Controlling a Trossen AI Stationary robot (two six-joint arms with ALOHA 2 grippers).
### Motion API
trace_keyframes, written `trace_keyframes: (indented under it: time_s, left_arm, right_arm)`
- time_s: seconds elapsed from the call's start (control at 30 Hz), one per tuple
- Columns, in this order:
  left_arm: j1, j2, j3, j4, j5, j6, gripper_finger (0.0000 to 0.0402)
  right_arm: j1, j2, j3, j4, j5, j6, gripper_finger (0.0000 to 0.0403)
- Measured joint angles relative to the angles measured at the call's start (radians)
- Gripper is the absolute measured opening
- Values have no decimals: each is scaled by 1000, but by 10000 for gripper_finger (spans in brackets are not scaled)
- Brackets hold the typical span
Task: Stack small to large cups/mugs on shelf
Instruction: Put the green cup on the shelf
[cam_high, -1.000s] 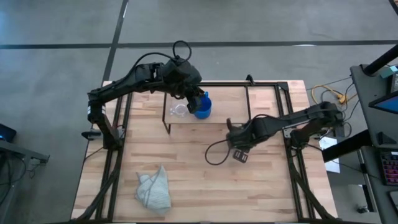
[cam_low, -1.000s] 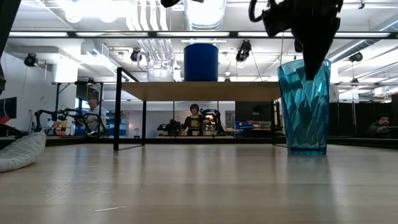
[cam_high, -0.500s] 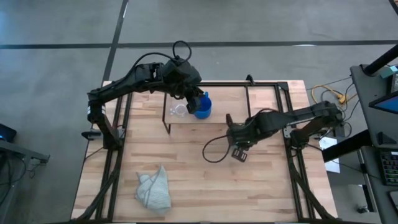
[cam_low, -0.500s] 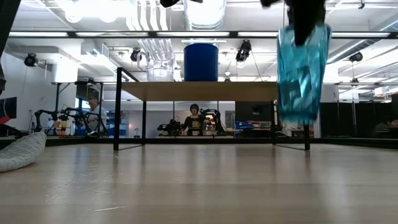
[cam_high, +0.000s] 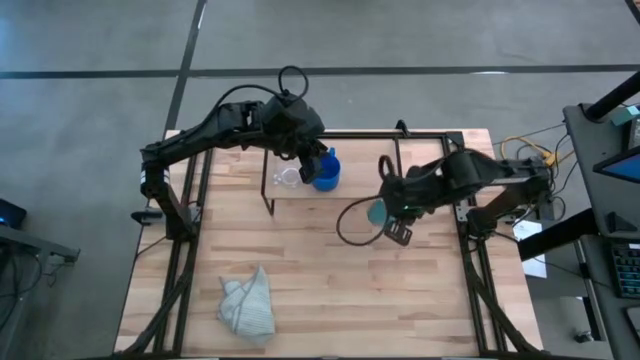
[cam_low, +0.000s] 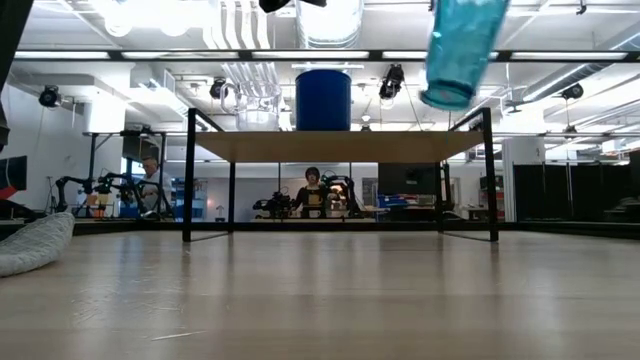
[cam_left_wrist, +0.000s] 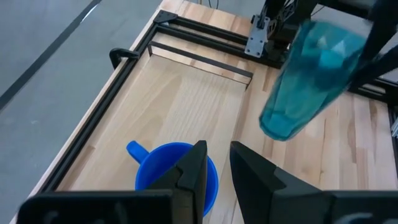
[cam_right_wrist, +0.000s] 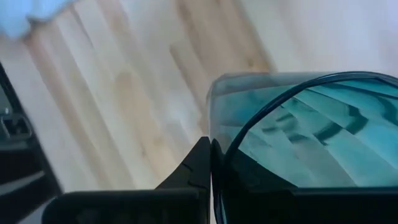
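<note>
Teal cup (cam_low: 458, 50) had gone up since 0.5 s ago: now tilted, well above the table (cam_high: 330, 270), base above shelf-top level in low view; right arm had swung toward the shelf's (cam_low: 330, 146) right end. Right gripper (cam_right_wrist: 211, 155) clamped on the teal cup's rim, one finger inside. Left gripper (cam_left_wrist: 212, 167) unchanged, fingers narrowly apart over the blue mug (cam_high: 327, 172) on the shelf, w/ small glass cup (cam_high: 288, 178) left of it.
</note>
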Motion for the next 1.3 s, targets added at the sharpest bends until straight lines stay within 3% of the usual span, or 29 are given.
trace_keyframes:
  time_s: [0.17,0.4,0.67,0.8,1.2,1.3]
  left_arm:
    - [0,0,-1,0,0,0,57]
    - [1,0,-1,2,0,-1,57]
    - [6,19,-14,19,-6,-2,57]
    - [8,34,-15,33,-7,-3,57]
    - [8,40,-15,29,-8,-1,57]
    - [8,40,-15,29,-8,-1,57]
  right_arm:
    - [-30,11,90,1,127,-56,9]
    - [-128,11,97,0,142,-147,9]
    - [-224,11,76,1,129,-214,9]
    - [-258,15,73,1,59,-240,9]
    - [-303,91,67,1,23,-306,9]
    - [-324,104,67,2,-28,-329,9]
